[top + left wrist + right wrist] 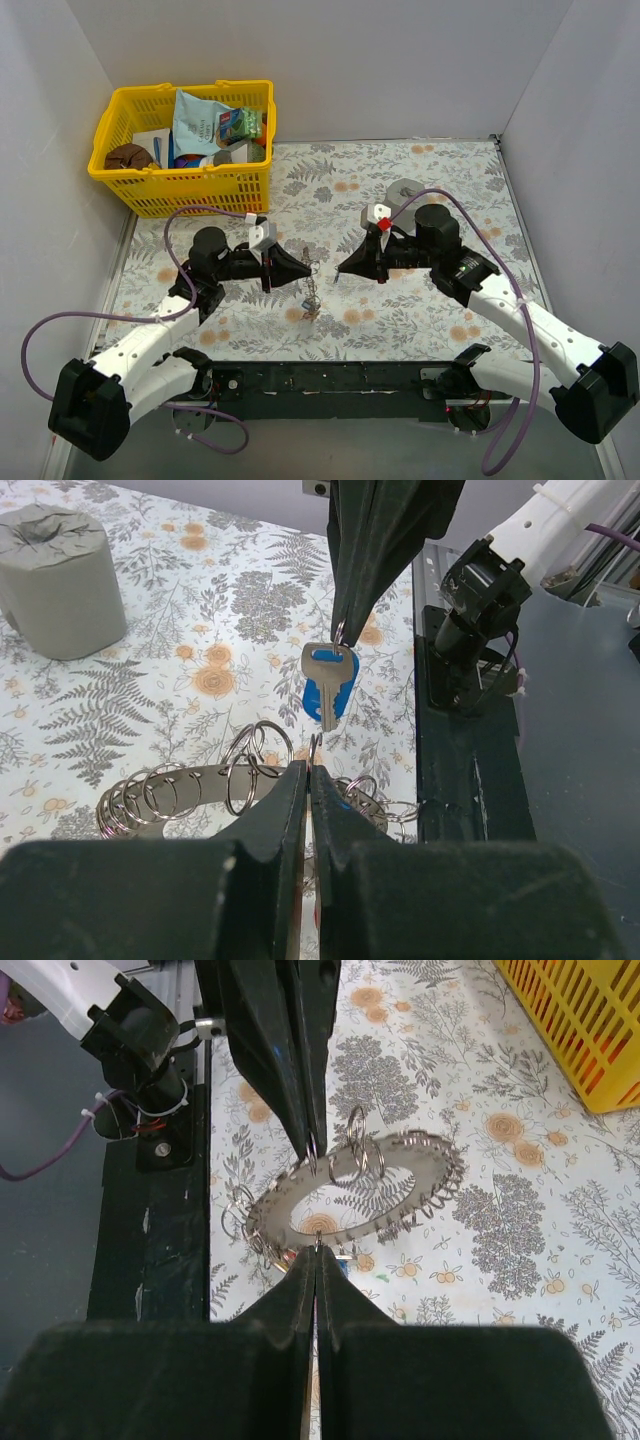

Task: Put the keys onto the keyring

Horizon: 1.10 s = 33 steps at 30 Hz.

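Observation:
The keyring [195,780] is a flat silvery loop strung with many small split rings. It hangs between the two grippers in the top view [311,287]. My left gripper [310,770] is shut on one of its small rings; it also shows in the top view [304,270]. My right gripper [318,1251] is shut on the small ring of a silver key [330,685], which dangles just above the keyring. The right gripper also shows in the top view [340,270]. In the right wrist view the keyring [425,1168] lies just beyond my fingertips, and the key is mostly hidden below them.
A grey cylinder [405,192] stands behind the right arm and also shows in the left wrist view [60,580]. A yellow basket [150,185] with packets is at the back left. The black base rail [330,378] runs along the near edge.

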{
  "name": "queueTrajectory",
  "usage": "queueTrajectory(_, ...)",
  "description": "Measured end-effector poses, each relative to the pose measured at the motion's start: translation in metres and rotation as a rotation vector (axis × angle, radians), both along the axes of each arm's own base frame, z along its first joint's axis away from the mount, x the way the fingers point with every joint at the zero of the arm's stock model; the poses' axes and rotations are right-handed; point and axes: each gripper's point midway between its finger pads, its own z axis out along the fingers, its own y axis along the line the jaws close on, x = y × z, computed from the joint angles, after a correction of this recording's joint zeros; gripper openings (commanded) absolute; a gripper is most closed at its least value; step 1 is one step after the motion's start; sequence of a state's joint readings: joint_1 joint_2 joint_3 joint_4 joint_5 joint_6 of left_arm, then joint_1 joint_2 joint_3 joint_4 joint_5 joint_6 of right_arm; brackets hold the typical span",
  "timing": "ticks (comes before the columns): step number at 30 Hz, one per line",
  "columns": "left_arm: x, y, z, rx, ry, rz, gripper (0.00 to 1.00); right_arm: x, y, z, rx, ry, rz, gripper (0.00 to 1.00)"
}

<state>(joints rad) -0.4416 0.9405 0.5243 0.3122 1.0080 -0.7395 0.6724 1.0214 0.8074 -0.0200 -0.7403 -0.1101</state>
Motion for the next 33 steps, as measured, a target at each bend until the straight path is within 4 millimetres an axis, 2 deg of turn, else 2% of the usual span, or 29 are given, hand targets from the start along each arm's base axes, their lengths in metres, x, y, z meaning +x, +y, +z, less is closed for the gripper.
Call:
queueTrajectory(4,-0.001,-0.015,-0.015,0.029,0.026,-0.002,0.0,0.001,0.0,0.002,0.003,-0.002,0.003,0.01)
queueTrajectory(9,0.002,-0.024,-0.05,0.092,0.091,0.019,0.0,0.003,-0.002,-0.004,-0.007,0.005,-0.008,0.01)
queueTrajectory(14,0.006,-0.026,-0.08,0.133,0.131,0.041,0.0,0.007,-0.009,-0.025,-0.047,0.044,-0.044,0.01)
queueTrajectory(20,0.01,-0.032,-0.095,0.154,0.15,0.039,0.0,0.003,-0.017,-0.052,-0.095,0.104,-0.065,0.01)
queueTrajectory(26,0.015,-0.042,-0.094,0.168,0.146,0.026,0.0,0.0,-0.017,-0.053,-0.095,0.113,-0.052,0.01)
queueTrajectory(29,0.017,-0.043,-0.086,0.166,0.129,0.03,0.0,-0.001,-0.016,-0.053,-0.095,0.117,-0.045,0.01)
queueTrajectory(33,0.015,-0.034,-0.069,0.17,0.089,0.08,0.0,-0.001,-0.016,-0.052,-0.09,0.112,-0.041,0.01)
